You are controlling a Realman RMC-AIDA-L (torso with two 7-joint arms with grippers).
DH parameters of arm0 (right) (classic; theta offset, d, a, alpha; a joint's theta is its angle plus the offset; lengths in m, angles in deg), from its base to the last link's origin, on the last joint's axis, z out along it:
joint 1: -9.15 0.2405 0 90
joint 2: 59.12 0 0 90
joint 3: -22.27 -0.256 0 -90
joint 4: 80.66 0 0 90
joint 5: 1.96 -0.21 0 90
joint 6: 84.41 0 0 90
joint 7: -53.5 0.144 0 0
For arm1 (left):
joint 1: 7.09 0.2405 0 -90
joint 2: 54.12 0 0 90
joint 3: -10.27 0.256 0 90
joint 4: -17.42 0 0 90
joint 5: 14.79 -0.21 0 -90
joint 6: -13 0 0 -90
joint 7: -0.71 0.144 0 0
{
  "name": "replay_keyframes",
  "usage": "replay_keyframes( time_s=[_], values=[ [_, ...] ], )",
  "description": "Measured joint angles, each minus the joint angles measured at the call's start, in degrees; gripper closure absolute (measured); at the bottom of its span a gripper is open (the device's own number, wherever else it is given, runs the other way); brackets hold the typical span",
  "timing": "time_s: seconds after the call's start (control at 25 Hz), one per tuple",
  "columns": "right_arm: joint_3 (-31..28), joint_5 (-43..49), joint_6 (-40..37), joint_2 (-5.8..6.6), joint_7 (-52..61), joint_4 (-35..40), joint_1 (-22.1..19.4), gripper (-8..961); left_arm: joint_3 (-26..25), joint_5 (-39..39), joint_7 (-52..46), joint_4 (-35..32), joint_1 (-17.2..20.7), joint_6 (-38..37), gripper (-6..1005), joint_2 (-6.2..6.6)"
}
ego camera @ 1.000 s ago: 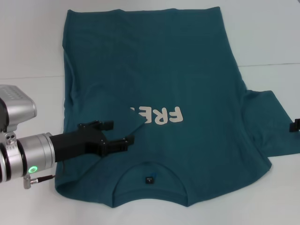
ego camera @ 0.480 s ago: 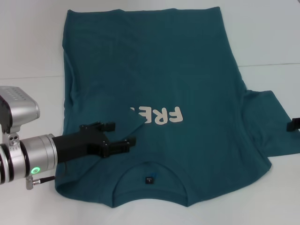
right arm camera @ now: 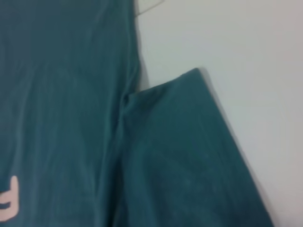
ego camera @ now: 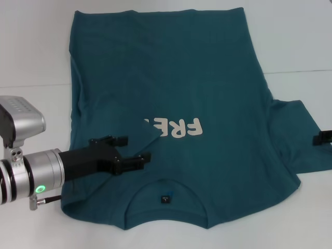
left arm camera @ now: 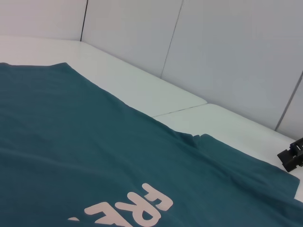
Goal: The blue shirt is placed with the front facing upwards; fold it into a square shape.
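Hovering over your blue shirt, the left gripper is released; right gripper state unclear.

Head view: from above, angled forward and down over the whole blue shirt on the white worktop; left wrist view: low, near the cloth, facing across the cream print toward the far walls; right wrist view: close, straight down on the right sleeve; print and sleeve shared with the head view.
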Motion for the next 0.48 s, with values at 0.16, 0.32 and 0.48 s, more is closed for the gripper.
replay_keyframes(
  time_s=[0.16, 0.32, 0.48],
  values=[
    [0.0, -3.5, -0.3, 0.02, -0.1, -0.3, -0.7, 35, 0.1, 0.0, 0.0, -0.1, 0.0, 0.0, 124, 0.0],
    [0.2, -6.2, -1.2, 0.49, -1.1, -0.1, -1.3, 35, 0.1, -0.2, 0.0, -0.1, 0.0, 0.0, 124, 0.0],
    [0.7, -4.4, -1.2, 0.81, -1.4, 1.1, -1.5, 35, 0.1, -0.2, 0.0, -0.2, 0.0, 0.1, 124, 0.0]
  ],
)
